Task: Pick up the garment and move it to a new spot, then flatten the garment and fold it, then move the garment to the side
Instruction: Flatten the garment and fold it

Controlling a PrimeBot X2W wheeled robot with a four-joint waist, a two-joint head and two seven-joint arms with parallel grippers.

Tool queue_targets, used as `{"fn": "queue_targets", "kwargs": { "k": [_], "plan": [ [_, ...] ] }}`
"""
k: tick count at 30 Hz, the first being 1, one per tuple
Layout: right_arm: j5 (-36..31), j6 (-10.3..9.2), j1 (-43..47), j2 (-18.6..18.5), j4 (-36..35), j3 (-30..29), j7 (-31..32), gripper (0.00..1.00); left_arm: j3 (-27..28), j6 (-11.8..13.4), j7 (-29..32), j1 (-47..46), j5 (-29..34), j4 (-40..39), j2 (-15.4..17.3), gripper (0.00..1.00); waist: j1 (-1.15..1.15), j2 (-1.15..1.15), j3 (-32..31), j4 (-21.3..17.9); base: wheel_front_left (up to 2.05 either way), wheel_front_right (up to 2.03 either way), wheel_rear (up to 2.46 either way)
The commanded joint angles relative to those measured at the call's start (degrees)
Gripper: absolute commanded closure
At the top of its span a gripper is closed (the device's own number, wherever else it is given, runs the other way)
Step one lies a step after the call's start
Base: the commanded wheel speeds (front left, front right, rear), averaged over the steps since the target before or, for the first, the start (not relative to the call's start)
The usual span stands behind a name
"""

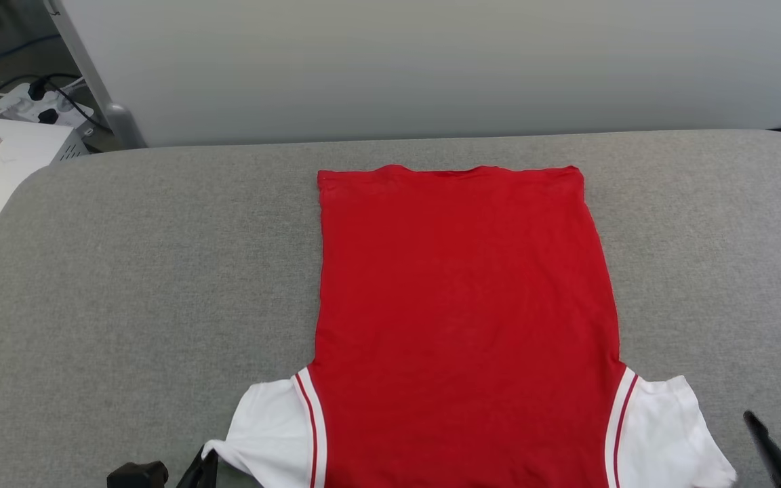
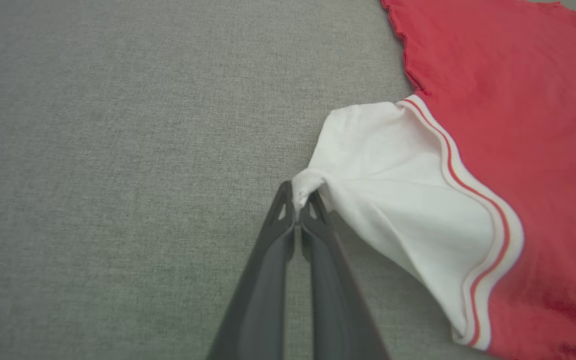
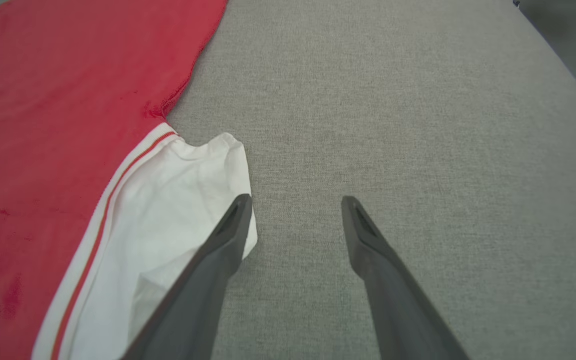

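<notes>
Head view shows the garment [image 1: 462, 305] lying flat, plain red side up, on a grey fabric-covered surface [image 1: 126, 271]. Its straight hem is at the far end and its white sleeves at the near end. The surface reaches well beyond the garment on both sides and has rounded far corners. Beyond the hem, past the surface's far edge, stands a pale upright panel [image 1: 431, 61]. Far to the garment's left, past the surface's corner, are a white power strip [image 1: 41, 105] with dark cables and a white box [image 1: 4, 163] with a yellow label.

The left gripper [image 2: 299, 200] has its fingers pressed together on a pinch of the left sleeve [image 2: 393, 165], whose cuff comes to a point away from the garment's body. The right gripper [image 3: 295, 210] is spread apart, holding nothing, just right of the right sleeve [image 3: 168, 225]. One finger overlaps that sleeve's edge, but I cannot tell whether it touches.
</notes>
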Motion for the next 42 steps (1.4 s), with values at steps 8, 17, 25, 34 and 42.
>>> {"fn": "queue_targets", "kwargs": {
  "k": [8,17,25,34,42],
  "plan": [
    [-1.3,-0.05,-10.3,-4.3,-9.2,-8.1,2.1,0.00,1.2,1.4,-0.3,-2.9,4.2,-6.0,-0.9,1.00,0.00,0.00,4.1,2.5,0.00,0.00,0.00],
    [1.3,-0.05,-33.1,-8.4,-10.7,-5.6,14.3,0.00,0.8,2.7,-0.3,-6.0,6.4,-11.6,-2.0,1.00,0.00,0.00,12.2,6.1,0.00,0.00,0.00],
    [7.5,-0.05,-53.6,-11.6,-1.6,4.6,38.0,0.00,-0.1,2.8,-0.3,-10.1,9.0,-15.2,-3.6,1.00,0.00,0.00,19.7,10.0,0.00,0.00,0.00],
    [5.9,-0.05,-67.6,-10.7,9.0,10.6,54.6,0.00,-0.7,2.4,-0.3,-14.6,11.8,-18.1,-5.6,1.00,0.00,0.00,27.3,14.2,0.00,0.00,0.00],
    [3.7,-0.05,-71.6,-8.6,16.0,11.5,55.2,0.00,-0.3,1.7,-0.3,-16.2,13.2,-19.1,-7.9,1.00,0.00,0.00,32.0,16.5,0.00,0.00,0.00]
  ]
}}
